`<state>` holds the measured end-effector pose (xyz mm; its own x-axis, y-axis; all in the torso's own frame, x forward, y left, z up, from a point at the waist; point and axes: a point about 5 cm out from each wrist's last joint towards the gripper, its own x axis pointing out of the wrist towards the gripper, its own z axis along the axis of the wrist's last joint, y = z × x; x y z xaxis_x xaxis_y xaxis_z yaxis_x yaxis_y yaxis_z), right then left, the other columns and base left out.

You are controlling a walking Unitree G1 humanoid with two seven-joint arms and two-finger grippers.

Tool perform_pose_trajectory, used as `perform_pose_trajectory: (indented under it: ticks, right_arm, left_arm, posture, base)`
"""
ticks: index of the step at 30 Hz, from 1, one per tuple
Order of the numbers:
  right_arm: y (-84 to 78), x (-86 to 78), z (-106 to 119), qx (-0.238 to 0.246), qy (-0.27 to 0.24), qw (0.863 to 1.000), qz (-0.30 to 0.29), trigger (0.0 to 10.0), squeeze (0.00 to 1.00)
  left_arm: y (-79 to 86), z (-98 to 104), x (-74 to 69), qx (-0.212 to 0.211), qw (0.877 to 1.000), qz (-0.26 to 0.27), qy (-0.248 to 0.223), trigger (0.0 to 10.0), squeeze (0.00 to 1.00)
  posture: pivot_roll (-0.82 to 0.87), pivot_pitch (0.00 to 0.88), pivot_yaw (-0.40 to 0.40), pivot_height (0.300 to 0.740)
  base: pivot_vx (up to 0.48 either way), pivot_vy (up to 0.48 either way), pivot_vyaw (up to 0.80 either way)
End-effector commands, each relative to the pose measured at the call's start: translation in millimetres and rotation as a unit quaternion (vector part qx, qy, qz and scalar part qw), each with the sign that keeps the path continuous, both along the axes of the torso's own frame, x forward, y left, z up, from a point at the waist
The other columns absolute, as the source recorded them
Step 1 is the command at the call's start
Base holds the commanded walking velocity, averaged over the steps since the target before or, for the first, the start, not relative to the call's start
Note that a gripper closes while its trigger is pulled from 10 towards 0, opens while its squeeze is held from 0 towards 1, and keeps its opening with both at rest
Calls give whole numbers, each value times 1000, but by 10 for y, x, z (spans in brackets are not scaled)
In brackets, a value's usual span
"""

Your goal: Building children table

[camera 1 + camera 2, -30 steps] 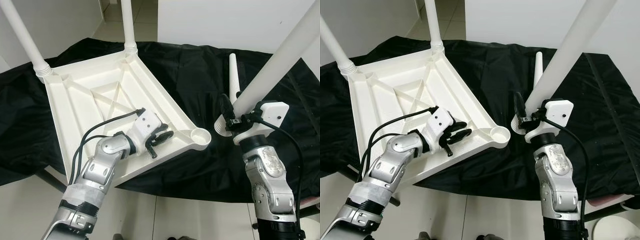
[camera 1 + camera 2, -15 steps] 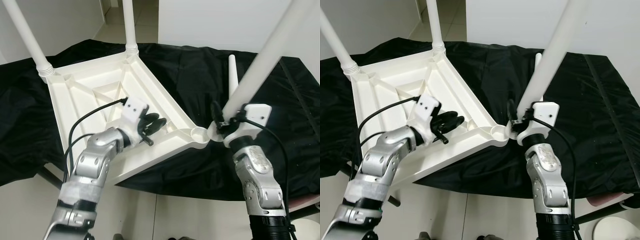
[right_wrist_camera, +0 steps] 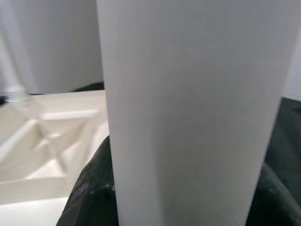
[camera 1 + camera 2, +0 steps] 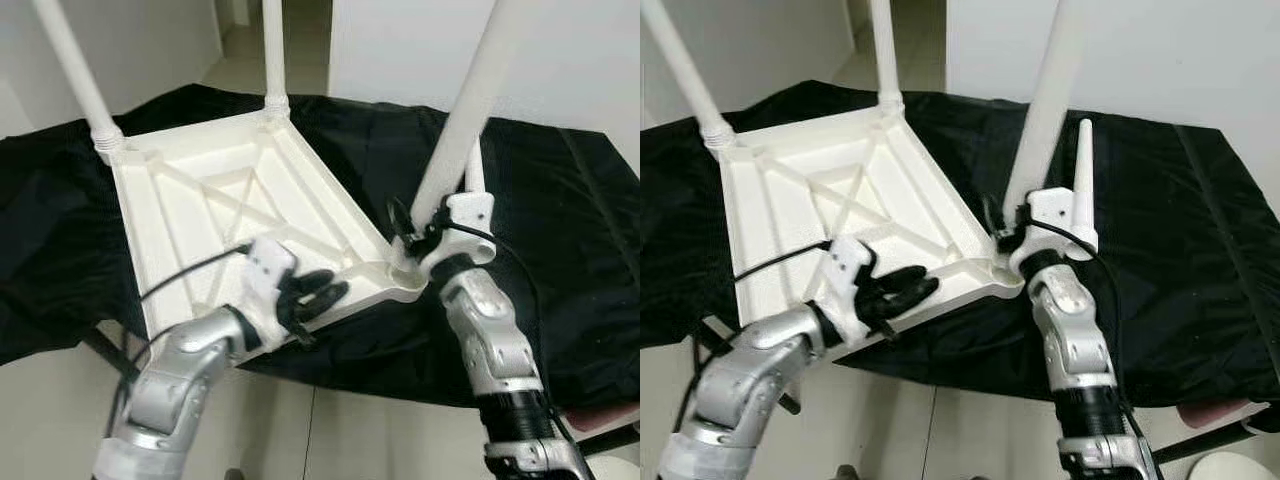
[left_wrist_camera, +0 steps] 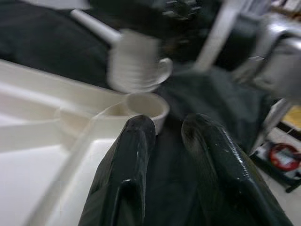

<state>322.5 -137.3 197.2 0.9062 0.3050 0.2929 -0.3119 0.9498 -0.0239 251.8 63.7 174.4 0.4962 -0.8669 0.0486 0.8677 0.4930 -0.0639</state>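
Observation:
The white table top (image 4: 170, 230) lies upside down on a black cloth, with two legs (image 4: 82, 80) standing in its far corners. My right gripper (image 4: 412, 232) is shut on a third white leg (image 4: 455, 130), held nearly upright. The threaded base of that leg (image 5: 134, 66) hovers just over the empty corner socket (image 5: 146, 106), slightly to one side. My left gripper (image 4: 322, 293) is partly open with nothing in it, at the table's near edge and pointing at that socket. The held leg (image 3: 188, 117) is seen close up between the right fingers.
A fourth white leg (image 4: 1081, 170) lies on the black cloth (image 4: 560, 230) behind my right gripper. The cloth-covered surface ends just in front of me, and pale floor (image 4: 380, 440) lies below. A small red object (image 5: 282, 157) sits low on the right.
My right gripper has swung the leg leftward and more upright, bringing its base to the corner socket. My left gripper has drawn back from inside the table to its near edge.

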Motion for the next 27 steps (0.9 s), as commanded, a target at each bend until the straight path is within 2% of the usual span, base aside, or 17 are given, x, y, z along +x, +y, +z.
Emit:
perform_pose_trajectory:
  ticks: [1,5,6,7,10,13,18,27]
  right_arm:
    - [4,29,-63,5,10,1000,-1,10000,0]
    - [-17,41,-131,11,23,1000,-7,10000,0]
    - [-46,55,-235,14,41,999,-16,10000,0]
    - [-46,55,-235,14,41,999,-16,10000,0]
    - [-190,78,-471,33,88,994,-59,10000,0]
    - [-190,78,-471,33,88,994,-59,10000,0]
    - [-382,58,-615,44,109,989,-95,10000,0]
    - [-285,53,-666,-7,86,995,-44,10000,0]
  left_arm:
    - [-36,24,-34,4,1000,-22,-17,10000,0]
    - [-49,54,-37,-10,1000,-13,-24,10000,0]
    - [-69,68,-37,-20,1000,-7,-16,10000,0]
    - [-69,68,-37,-20,1000,-7,-16,10000,0]
    - [-125,90,-23,-11,1000,5,-18,10000,0]
    - [-125,90,-23,-11,1000,5,-18,10000,0]
    - [-158,48,2,17,999,33,-25,10000,0]
    - [-181,66,58,24,998,48,-41,10000,0]
  posture:
    - [-13,8,-45,740]
    - [-12,14,-45,740]
    - [-12,19,-48,740]
    - [-12,19,-48,740]
    - [-6,25,-47,740]
    - [-6,25,-47,740]
    - [0,34,-42,740]
    - [1,39,-30,740]
  base:
    - [0,0,0]
    - [0,0,0]
    - [0,0,0]
    - [0,0,0]
    - [0,0,0]
    - [0,0,0]
    - [0,0,0]
    - [0,0,0]
